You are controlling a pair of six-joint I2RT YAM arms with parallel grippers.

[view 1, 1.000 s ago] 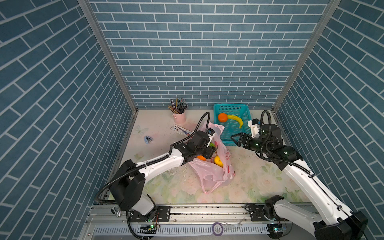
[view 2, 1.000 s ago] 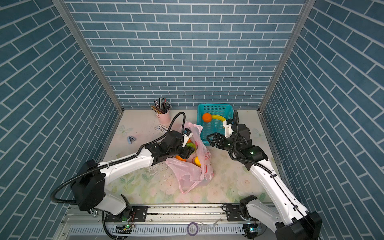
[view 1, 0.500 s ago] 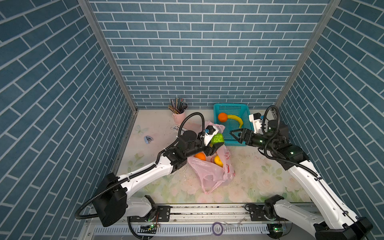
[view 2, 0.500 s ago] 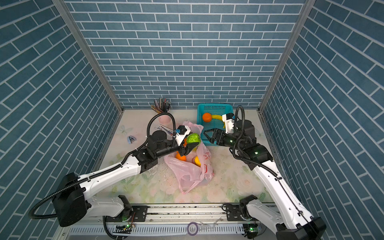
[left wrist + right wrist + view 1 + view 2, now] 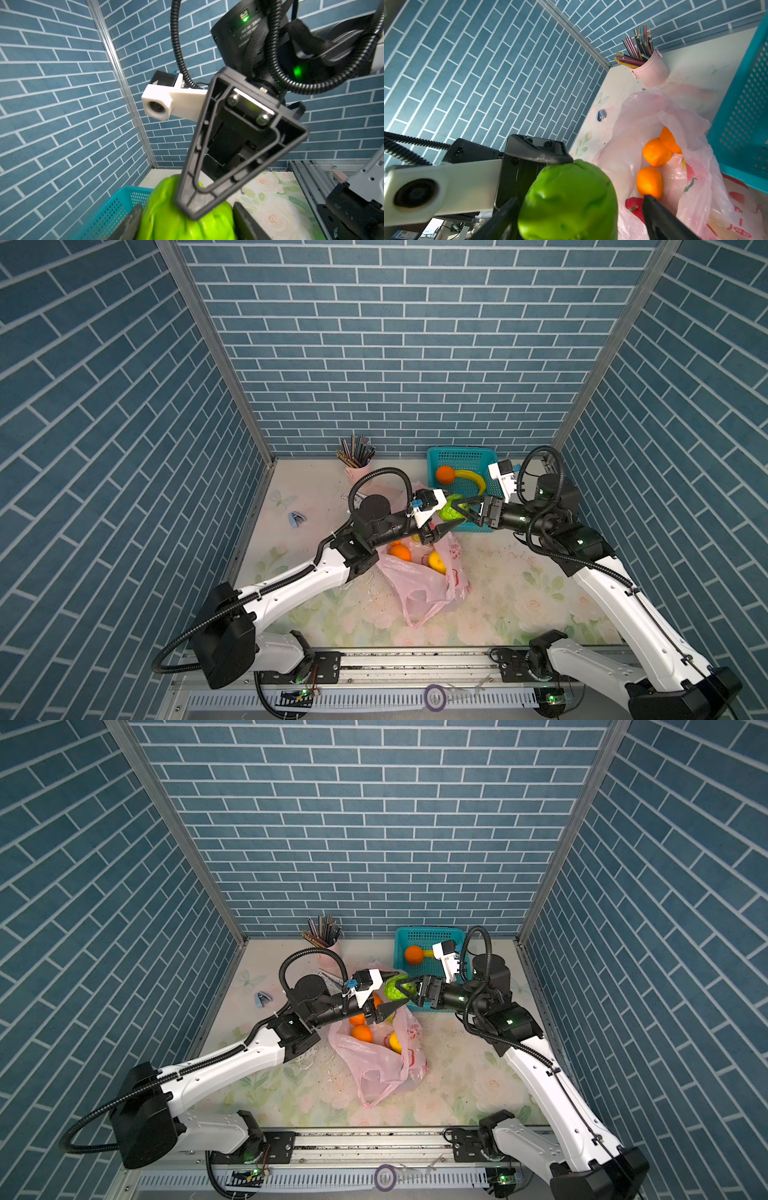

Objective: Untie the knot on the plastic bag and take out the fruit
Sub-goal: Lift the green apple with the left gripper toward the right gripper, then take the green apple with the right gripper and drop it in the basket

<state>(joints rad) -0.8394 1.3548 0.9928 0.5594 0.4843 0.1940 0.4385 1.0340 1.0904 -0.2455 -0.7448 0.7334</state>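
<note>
Left wrist view has the green fruit point(image 5: 164, 207) wedged between the two fingers of the left tool point(image 5: 186, 204). That tool is clamped on the fruit's sides, spread fairly wide to take its girth. One finger of the right tool lies across the top of the fruit there.

Seen from the right wrist, the right tool point(image 5: 579, 197) stands wide open astride the same fruit. One finger is close against it and the other stands clear with a gap, so it grips nothing.

In both top views the two tools meet tip to tip from opposite sides with the fruit between them. The fruit is raised off the tabletop point(image 5: 519, 572), just in front of the teal basket point(image 5: 461, 452). The plastic bag point(image 5: 419, 585) lies open-mouthed beneath the left tool, with oranges point(image 5: 654, 153) inside.
</note>
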